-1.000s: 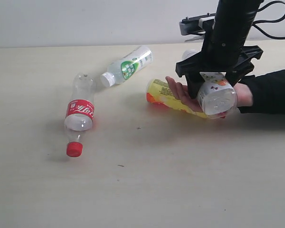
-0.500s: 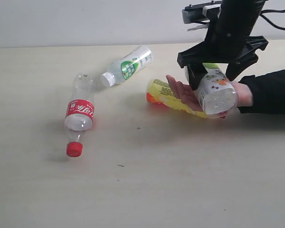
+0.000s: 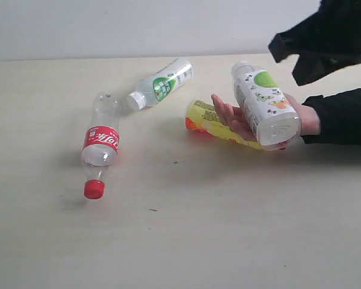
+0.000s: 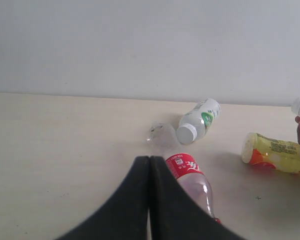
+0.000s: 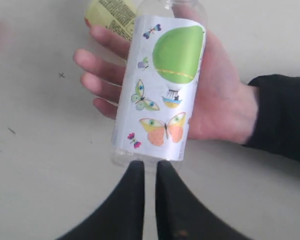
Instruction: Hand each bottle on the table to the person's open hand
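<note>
A clear white-capped bottle with a green and butterfly label (image 3: 263,108) (image 5: 162,90) lies in the person's open hand (image 3: 231,117) (image 5: 217,100), free of any gripper. My right gripper (image 3: 292,60) (image 5: 150,167) hangs above and behind it, its fingers nearly together with only a slim gap and nothing between them. The yellow bottle (image 3: 207,120) (image 4: 277,152) lies on the table (image 3: 198,229), partly under the hand. The red-labelled, red-capped bottle (image 3: 100,144) (image 4: 190,175) and the other green-labelled bottle (image 3: 162,83) (image 4: 200,120) lie to the left. My left gripper (image 4: 149,162) is shut and empty, held well above the table.
The person's black sleeve (image 3: 343,117) reaches in along the table from the right edge. A pale wall (image 3: 138,27) runs behind the table's far edge. A few dark specks (image 3: 175,162) mark the tabletop.
My right gripper has let go of the butterfly-labelled bottle and risen up and to the right. The bottle stays lying in the person's hand. The other bottles have not moved.
</note>
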